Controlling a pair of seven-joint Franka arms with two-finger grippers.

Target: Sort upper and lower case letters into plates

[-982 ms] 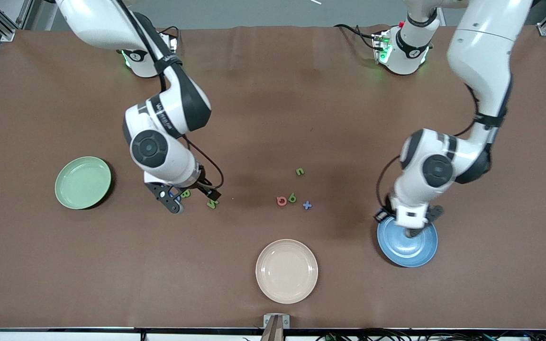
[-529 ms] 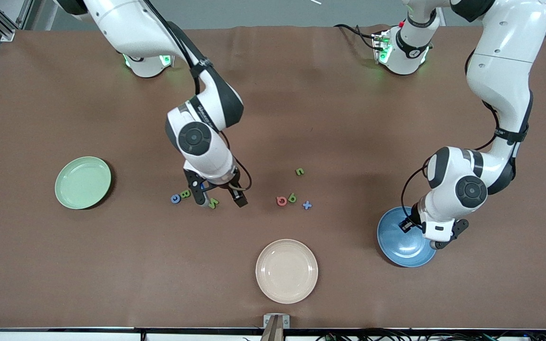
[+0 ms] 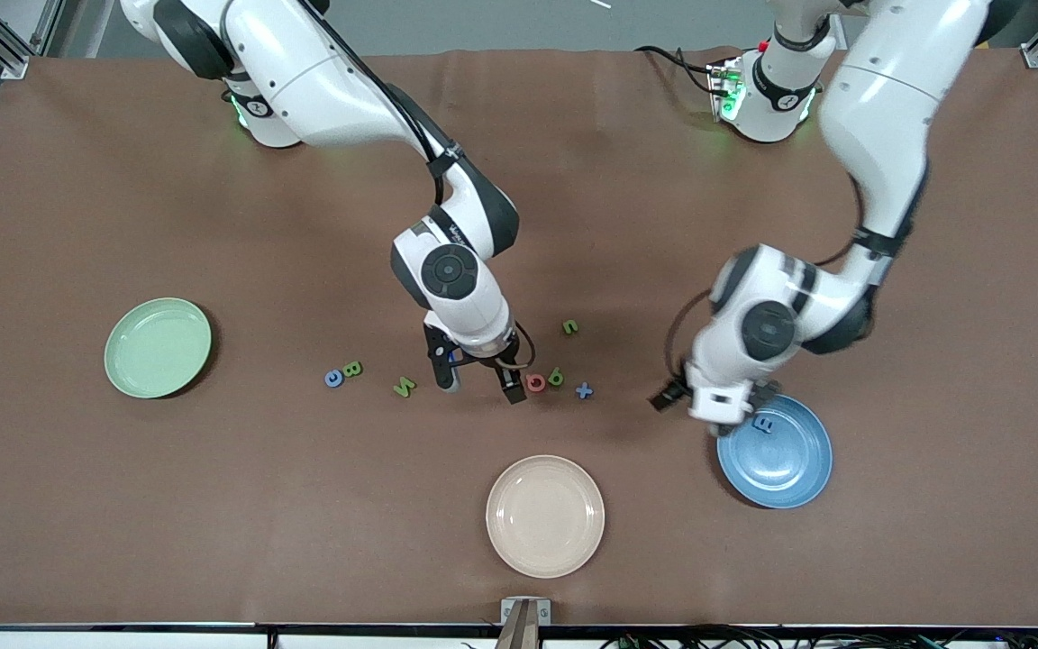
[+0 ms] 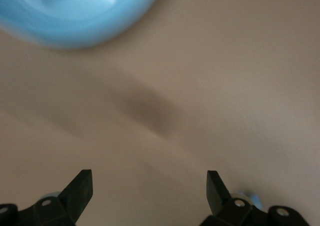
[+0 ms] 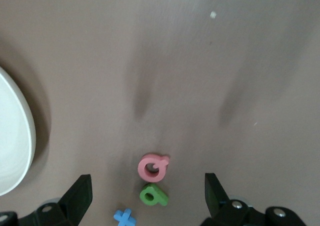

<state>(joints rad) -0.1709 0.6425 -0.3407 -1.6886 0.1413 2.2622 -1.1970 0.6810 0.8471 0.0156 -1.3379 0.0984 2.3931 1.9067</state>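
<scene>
Mid-sort: right gripper (image 3: 480,382), jaws released and empty, hovers beside pink letter (image 3: 535,382) on tabletop (image 3: 213,505); left gripper (image 4: 149,186), likewise released, beside blue plate (image 3: 789,469). Next, presumably: centre, descend, clamp

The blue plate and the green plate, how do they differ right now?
The blue plate holds one blue letter near its rim; the green plate holds none. The blue plate lies toward the left arm's end with the open left gripper over its edge; the green plate lies toward the right arm's end with no gripper by it. The blue plate is also nearer the front camera. Both are round, shallow and alike in size.
</scene>
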